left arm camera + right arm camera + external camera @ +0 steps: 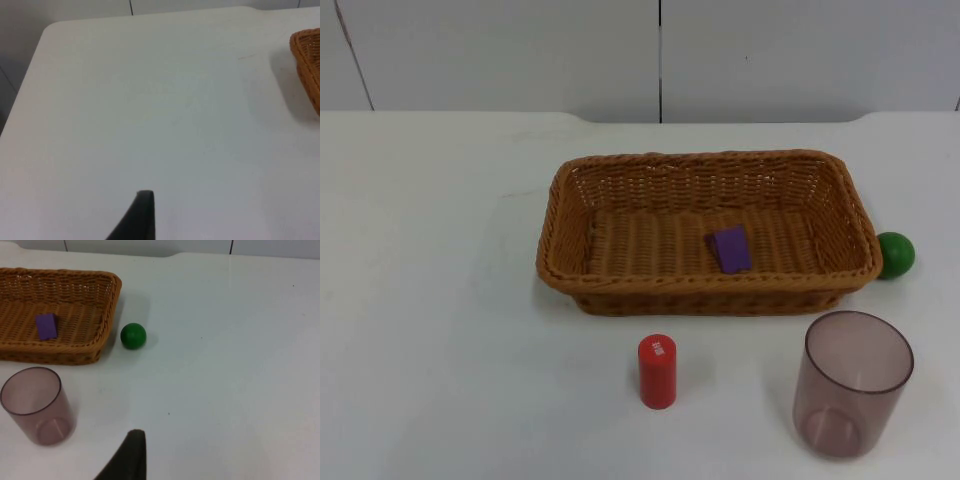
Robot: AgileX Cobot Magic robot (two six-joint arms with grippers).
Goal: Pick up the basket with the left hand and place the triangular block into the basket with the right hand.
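A brown wicker basket (705,158) stands on the white table, right of the middle. A purple block (731,249) lies flat inside it, on the floor near the front wall. The right wrist view has the same basket (111,305) with the purple block (46,326) in it. My right gripper (131,457) hangs over bare table, off the basket's right end and apart from it. My left gripper (142,217) hangs over bare table to the left of the basket, whose corner (306,45) is some way off.
A green ball (894,254) (133,335) lies just off the basket's right end. A red cylinder (657,371) stands in front of the basket. A tinted clear cup (855,385) (35,405) stands at the front right. The grey wall closes the table's far edge.
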